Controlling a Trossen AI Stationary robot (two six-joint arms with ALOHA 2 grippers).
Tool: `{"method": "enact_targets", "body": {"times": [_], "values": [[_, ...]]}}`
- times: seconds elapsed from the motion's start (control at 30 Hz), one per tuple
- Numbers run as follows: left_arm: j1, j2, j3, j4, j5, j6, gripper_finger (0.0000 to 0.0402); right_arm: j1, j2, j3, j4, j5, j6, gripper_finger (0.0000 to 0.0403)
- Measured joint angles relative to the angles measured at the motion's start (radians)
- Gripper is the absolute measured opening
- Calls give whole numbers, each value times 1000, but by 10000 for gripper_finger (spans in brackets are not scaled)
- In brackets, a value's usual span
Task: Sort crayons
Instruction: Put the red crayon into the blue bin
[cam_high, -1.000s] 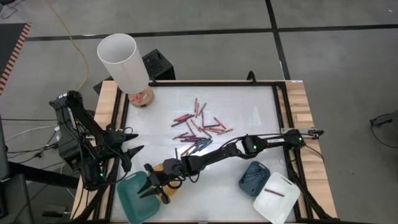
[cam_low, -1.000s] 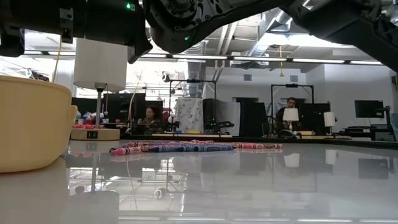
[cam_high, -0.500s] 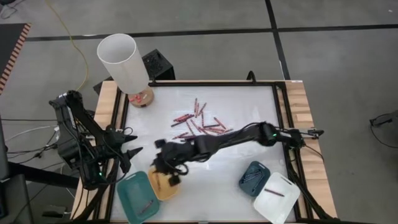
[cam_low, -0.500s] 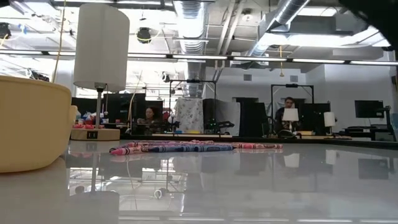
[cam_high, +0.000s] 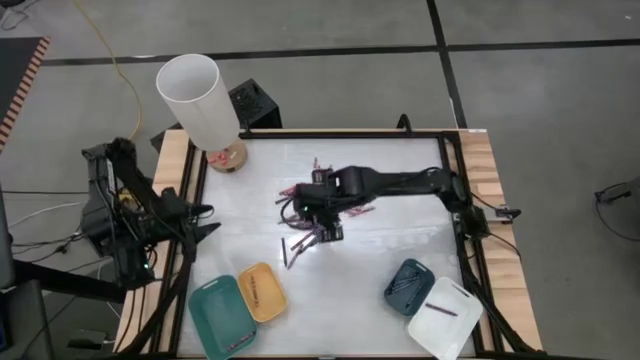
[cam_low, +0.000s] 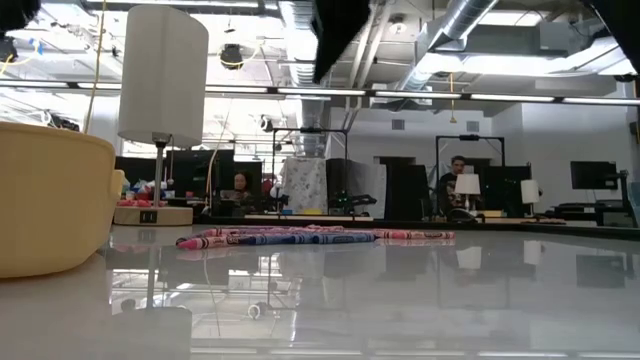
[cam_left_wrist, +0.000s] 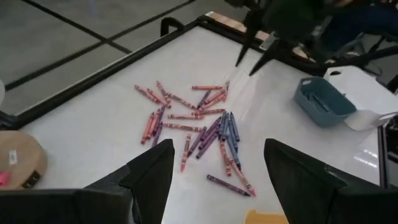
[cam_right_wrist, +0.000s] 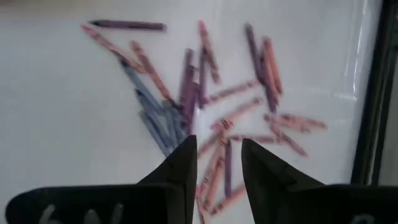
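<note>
High view: right gripper, fingers apart and empty, hovers over light, stiff, roll-prone crayons; pinch one mid-shaft.

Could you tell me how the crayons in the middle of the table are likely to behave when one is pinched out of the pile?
The crayons look like thin, straight sticks, so probably stiff and light. They lie crossed and touching, so lifting one may nudge its neighbours. On the glossy white table a bumped one might roll or slide.
</note>
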Motion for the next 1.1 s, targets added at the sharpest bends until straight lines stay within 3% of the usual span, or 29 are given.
{"method": "enact_targets", "body": {"times": [0.2, 0.43, 0.57, 0.77, 0.93, 1.1], "values": [[-12, -94, -150, 70, 2, -46, 240, -91, -160, -275, 103, -10, 19, 118], [-18, -240, -321, 286, 52, 31, 240, -192, -375, -701, 555, -100, 131, 118], [-18, -340, -375, 390, 55, 121, 240, -227, -428, -888, 766, -106, 233, 118], [-17, -481, -423, 436, 34, 173, 240, -273, -432, -990, 809, -65, 393, 118], [-17, -576, -487, 529, 32, 237, 240, -285, -434, -1010, 742, 69, 550, 118], [-17, -666, -573, 654, 63, 305, 240, -303, -431, -1015, 715, 51, 585, 118]]}}
